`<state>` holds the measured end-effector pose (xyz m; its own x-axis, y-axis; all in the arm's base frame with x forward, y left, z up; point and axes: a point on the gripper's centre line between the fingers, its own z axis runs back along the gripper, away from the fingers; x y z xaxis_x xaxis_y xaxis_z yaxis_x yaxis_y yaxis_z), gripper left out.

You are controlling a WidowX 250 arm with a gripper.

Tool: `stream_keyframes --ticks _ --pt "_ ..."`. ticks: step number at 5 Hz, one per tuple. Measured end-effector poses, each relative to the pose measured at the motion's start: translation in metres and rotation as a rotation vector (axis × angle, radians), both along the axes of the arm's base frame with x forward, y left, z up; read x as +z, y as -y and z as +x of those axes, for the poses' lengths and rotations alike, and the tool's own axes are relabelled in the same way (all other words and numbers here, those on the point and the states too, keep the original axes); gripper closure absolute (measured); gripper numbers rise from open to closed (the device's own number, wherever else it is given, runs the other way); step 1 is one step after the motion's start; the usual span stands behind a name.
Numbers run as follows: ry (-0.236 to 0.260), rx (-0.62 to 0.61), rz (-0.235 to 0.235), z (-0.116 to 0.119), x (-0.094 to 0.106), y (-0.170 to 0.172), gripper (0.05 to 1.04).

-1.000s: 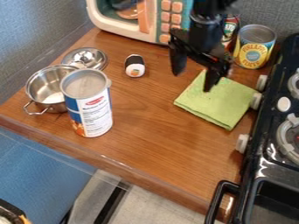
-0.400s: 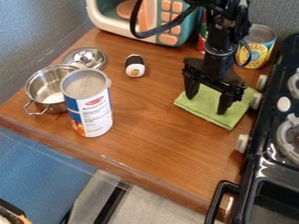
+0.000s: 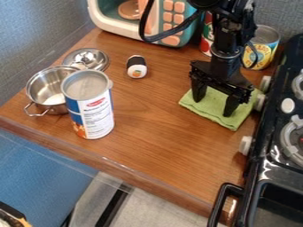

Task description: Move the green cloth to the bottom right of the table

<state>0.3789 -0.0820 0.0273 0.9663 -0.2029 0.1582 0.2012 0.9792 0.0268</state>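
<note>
We have the green square cloth [image 3: 214,106] lying flat but slightly rumpled on the right side of the brown wood-grain worktop [image 3: 154,126], just beside the black toy stove [image 3: 260,155] with its white knobs. Black two-finger gripper [image 3: 213,108] is over it, pointing down, fingers apart, tips at the cloth with green fabric showing between them; we cannot tell how firmly they press. Behind the arm we see a tin can with a yellow label [image 3: 260,51] and a red-and-green can [image 3: 206,37], partly hidden. Left of the cloth, well apart: black-and-white toy sushi roll [image 3: 137,67]. Teal-and-white toy microwave [image 3: 105,22], peach buttons, at the back. Further left, we get an upright blue-and-white cylindrical canister [image 3: 90,108], a shiny steel pot [image 3: 44,88] partly behind it, and a round steel lid [image 3: 95,56] near the pot.
</note>
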Motion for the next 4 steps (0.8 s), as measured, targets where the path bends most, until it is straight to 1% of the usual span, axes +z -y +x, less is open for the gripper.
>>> stream_keyframes --ticks 1,2,3,4 --pt "-0.009 0.001 0.019 -0.016 -0.004 -0.006 0.084" --pt "-0.047 0.013 0.028 -0.045 -0.004 -0.021 0.084" --pt "-0.085 0.021 0.018 -0.076 -0.005 -0.031 0.084" --pt "-0.103 0.014 0.006 -0.103 -0.004 -0.033 0.084"
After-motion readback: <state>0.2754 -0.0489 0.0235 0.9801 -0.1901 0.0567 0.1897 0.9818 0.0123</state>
